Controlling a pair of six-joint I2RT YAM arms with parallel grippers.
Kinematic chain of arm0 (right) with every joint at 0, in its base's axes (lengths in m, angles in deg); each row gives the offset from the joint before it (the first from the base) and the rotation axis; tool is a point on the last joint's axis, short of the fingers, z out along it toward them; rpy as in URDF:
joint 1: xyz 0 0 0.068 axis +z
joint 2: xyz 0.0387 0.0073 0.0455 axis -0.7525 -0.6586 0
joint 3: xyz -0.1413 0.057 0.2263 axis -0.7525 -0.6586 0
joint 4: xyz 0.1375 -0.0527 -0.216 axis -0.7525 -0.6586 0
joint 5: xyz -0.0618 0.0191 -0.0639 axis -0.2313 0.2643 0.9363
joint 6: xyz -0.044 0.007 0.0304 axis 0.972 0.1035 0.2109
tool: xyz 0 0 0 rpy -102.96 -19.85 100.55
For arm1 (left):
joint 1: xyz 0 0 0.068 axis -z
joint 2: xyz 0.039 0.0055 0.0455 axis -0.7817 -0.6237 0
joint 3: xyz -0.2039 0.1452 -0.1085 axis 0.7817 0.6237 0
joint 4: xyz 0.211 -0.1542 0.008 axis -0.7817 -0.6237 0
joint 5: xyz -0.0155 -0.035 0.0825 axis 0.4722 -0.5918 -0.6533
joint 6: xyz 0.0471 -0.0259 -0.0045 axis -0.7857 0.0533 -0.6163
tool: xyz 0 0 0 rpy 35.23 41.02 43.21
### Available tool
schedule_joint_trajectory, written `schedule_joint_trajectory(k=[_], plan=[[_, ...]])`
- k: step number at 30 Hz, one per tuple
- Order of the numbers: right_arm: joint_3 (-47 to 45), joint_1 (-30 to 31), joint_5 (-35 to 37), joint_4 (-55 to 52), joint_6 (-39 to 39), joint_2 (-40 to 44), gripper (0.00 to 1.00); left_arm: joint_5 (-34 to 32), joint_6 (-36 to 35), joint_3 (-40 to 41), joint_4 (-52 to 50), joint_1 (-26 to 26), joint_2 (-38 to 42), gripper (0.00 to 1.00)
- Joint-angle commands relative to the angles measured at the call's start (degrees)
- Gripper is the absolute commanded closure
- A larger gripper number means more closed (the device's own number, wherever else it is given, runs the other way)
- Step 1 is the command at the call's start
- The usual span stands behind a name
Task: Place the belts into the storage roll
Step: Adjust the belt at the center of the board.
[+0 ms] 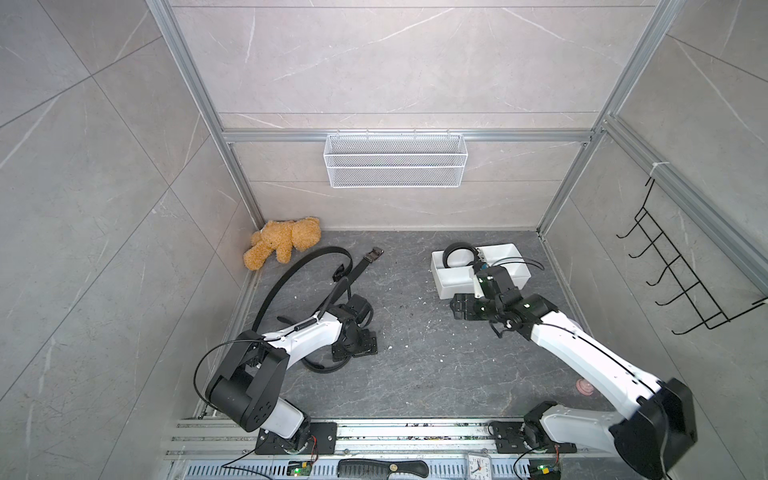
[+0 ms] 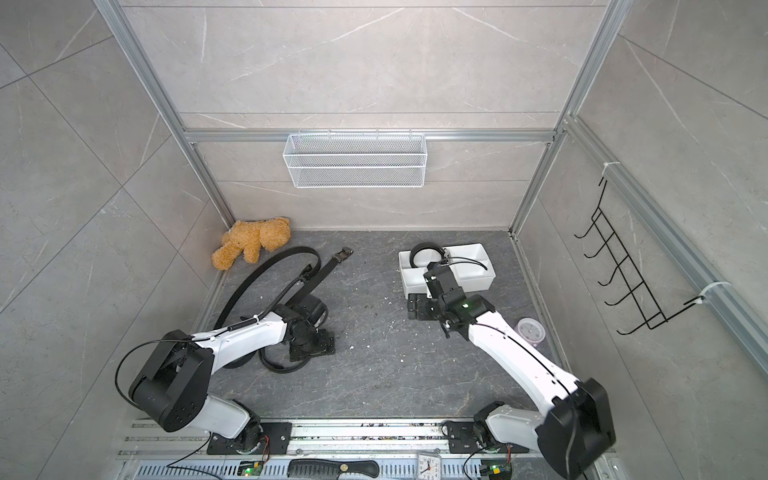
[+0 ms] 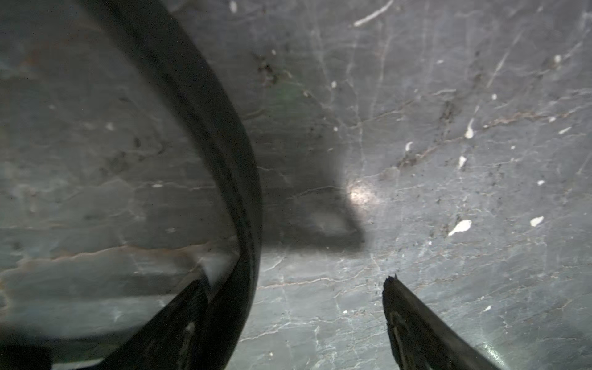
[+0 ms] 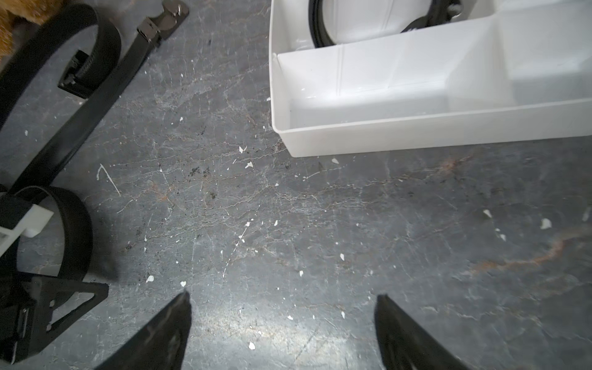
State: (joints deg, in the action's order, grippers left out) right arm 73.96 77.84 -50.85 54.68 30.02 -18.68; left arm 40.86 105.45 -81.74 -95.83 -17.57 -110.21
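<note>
Dark grey stone bench (image 1: 415, 365) seen from above, with two robot arms reaching in from the lower edge of the frame.

The left hand (image 3: 293, 282) points down close to the bench, left of centre, with its fingers spread wide. In the left wrist view a black belt strap (image 3: 237, 179) curves through the gap between the fingers. It lies against one finger (image 3: 185, 314) and well clear of the other, so it is not pinched. In both top views a loop of belt shows on the bench from under this hand.

Two loose belts (image 1: 291, 274) sprawl across the left half of the bench. One is a long arc, and the other is a straighter strap with its buckle (image 1: 376, 252) towards the upper centre.

The right hand (image 4: 282, 320) is also spread wide and holds nothing. It hovers over bare bench just beside the near wall of the storage roll (image 4: 384, 131) without touching it.

The storage roll sits right of centre in both top views. A coiled belt (image 1: 446, 255), wound into a ring, is in its upper-left compartment.

A tan teddy bear (image 1: 282, 243) lies in the upper-left corner of the bench
</note>
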Motion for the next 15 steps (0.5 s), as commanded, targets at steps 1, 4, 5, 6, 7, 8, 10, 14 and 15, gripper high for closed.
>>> schedule_joint_trajectory(k=[1, 4, 5, 6, 7, 8, 10, 14, 15], plan=[[9.5, 2.1, -1.7, 3.9, 0.2, -11.2, 0.11, 3.9, 2.3, 3.8, 0.9, 0.6, 3.1, 0.15], [20.5, 3.7, -3.8, 4.4, 1.4, -22.9, 0.11, 7.0, 2.7, 5.9, 1.5, 3.0, 5.6, 0.19], [23.9, 4.1, -4.7, 4.2, 1.9, -26.0, 0.11, 8.5, 2.0, 5.6, 1.5, 4.0, 5.6, 0.19], [27.7, 4.6, -5.1, 3.5, 2.2, -29.6, 0.11, 9.2, 1.5, 4.8, 0.3, 5.1, 5.0, 0.19], [32.1, 5.1, -5.5, 2.2, 2.8, -32.9, 0.11, 9.5, 1.2, 4.3, -0.3, 6.3, 4.6, 0.19], [35.7, 5.6, -5.7, 1.1, 3.4, -35.8, 0.11, 9.7, 1.2, 4.1, -0.7, 7.3, 4.4, 0.19], [44.7, 6.8, -5.8, -2.5, 4.5, -42.3, 0.11, 9.6, 2.9, 5.3, -1.1, 8.7, 4.7, 0.20], [60.1, 9.1, -4.7, -8.8, 5.1, -53.4, 0.11, 10.0, 7.7, 10.4, -0.9, 11.1, 8.5, 0.20], [64.1, 9.7, -4.6, -10.6, 4.9, -56.2, 0.10, 10.7, 8.9, 11.6, -1.0, 11.6, 10.0, 0.20]])
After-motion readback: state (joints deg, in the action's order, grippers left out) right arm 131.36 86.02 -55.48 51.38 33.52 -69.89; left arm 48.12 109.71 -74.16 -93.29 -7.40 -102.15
